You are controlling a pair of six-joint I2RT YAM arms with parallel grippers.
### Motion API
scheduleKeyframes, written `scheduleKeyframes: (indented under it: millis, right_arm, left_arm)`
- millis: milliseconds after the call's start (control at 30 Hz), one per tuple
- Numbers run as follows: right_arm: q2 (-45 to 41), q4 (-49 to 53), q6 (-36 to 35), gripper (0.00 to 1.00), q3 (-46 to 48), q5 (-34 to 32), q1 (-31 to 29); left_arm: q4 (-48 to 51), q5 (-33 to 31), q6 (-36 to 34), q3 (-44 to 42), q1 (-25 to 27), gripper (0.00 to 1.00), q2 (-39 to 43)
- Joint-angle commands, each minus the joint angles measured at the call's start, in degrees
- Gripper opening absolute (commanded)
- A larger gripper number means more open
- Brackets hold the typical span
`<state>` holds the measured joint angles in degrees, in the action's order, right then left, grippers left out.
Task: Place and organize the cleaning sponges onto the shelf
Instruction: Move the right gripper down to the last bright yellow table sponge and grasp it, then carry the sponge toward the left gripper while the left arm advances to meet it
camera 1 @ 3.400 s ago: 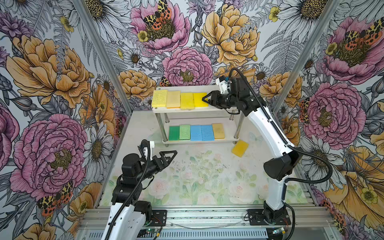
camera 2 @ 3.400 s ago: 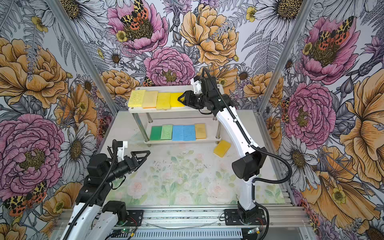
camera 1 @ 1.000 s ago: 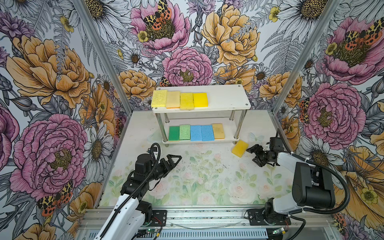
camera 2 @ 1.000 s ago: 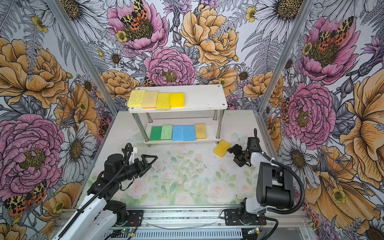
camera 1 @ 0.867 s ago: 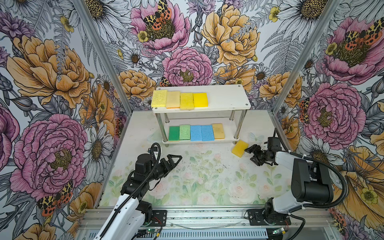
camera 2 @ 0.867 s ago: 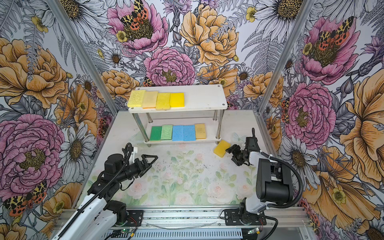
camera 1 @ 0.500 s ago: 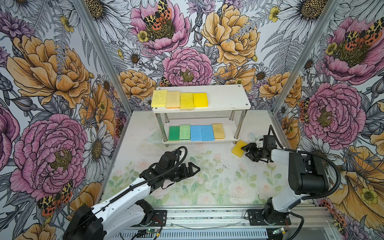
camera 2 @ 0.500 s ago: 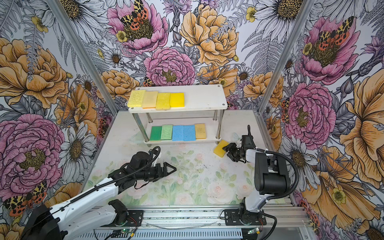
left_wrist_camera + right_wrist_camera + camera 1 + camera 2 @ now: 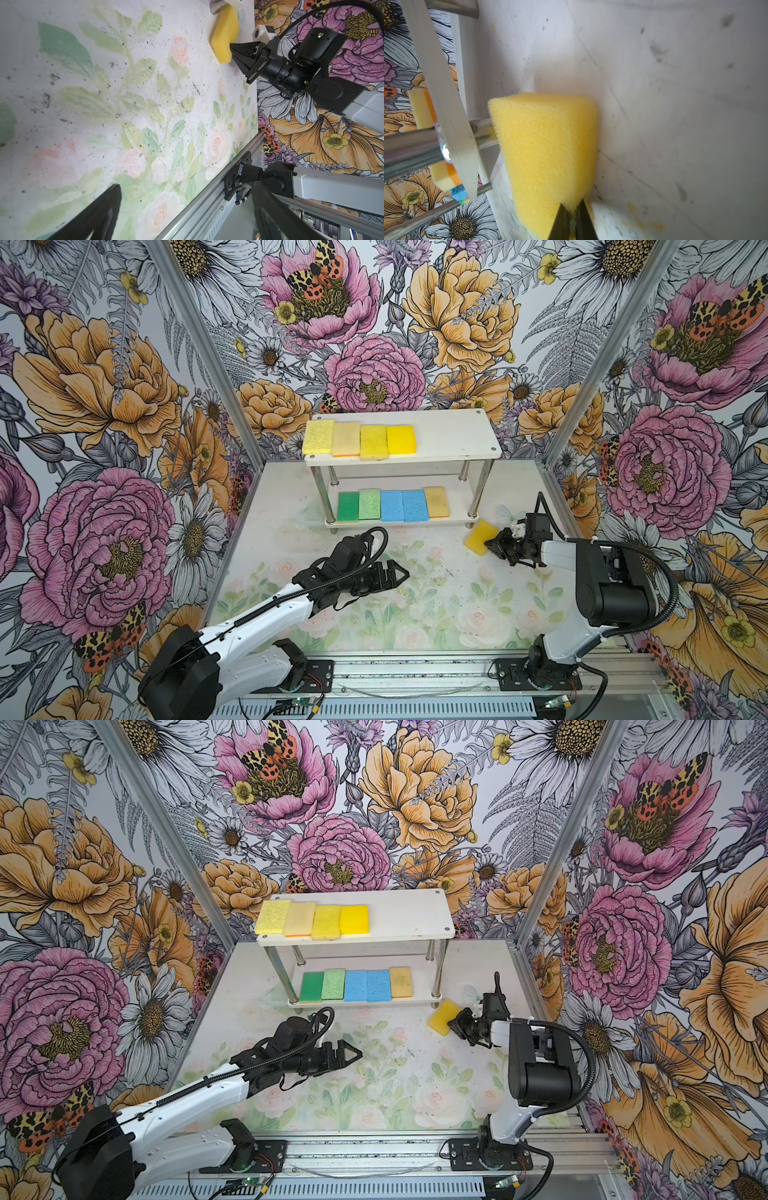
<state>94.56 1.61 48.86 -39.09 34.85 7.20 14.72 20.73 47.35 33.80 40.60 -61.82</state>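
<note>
Loose yellow sponge [image 9: 546,145] is pinched at its edge by the clenched right pincer [image 9: 572,208], likely for the free top spot of the shelf [image 9: 453,435]; left pincer [image 9: 399,572] is spread wide, empty.

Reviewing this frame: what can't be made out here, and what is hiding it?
Right wrist view: how deep the right gripper bites the yellow sponge; its fingertips and the bottom edge hide the pinch.
Both top views: the shelf, rear strip of its lower board, covered by the upper board.
Left wrist view: nearly all of the shelf, cut off by the picture's edge; the left gripper, blurred and cut by the bottom edge.
</note>
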Motion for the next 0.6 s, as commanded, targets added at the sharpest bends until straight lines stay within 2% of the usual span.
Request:
scheduleKeyframes:
  millis: [0,233,433,567]
  right_arm:
    - [-2.7,2.6,-0.4,0.08,3.3,0.4,-0.3]
    - [-10.7,3.1,-0.3,0.07,10.0,5.7,-2.0]
    - [-18.8,3.9,2.0,0.07,14.1,7.2,-9.9]
    - [-22.6,3.9,4.3,0.07,12.7,7.2,-17.8]
  left_arm:
    - [-1.8,-0.8,-1.3,-0.4,-0.9,0.99,1.9]
    - [-3.2,2.1,-3.2,0.1,-0.8,0.99,2.1]
    - [-10.5,4.7,0.2,-2.3,-1.9,0.99,1.4]
    - [-17.4,7.4,4.2,-4.4,-3.0,0.99,-0.2]
